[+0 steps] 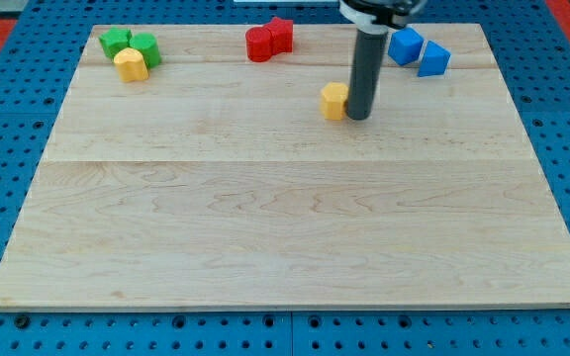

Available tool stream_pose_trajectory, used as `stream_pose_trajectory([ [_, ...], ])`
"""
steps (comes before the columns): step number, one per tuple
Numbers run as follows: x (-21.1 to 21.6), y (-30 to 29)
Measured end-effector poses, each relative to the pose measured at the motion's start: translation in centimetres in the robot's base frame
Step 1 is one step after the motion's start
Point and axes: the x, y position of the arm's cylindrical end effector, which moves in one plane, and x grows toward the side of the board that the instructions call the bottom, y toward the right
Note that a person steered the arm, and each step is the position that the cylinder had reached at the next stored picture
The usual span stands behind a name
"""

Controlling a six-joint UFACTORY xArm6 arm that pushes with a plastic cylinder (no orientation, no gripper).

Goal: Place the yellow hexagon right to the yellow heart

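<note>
The yellow hexagon lies on the wooden board, above its middle and a little to the view's right. My tip stands right against the hexagon's right side. The yellow heart sits far off at the view's top left, touching two green blocks above it.
A red cylinder and a red star sit together at the view's top centre. Two blue blocks sit at the top right, just right of the rod. A blue pegboard surrounds the board.
</note>
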Motion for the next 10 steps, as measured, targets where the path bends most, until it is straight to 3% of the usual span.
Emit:
stream_pose_trajectory([
  [3,-6.3,-6.3],
  [4,-6.8,-9.2],
  [7,-6.4,-9.2],
  [10,-5.6,-12.9],
])
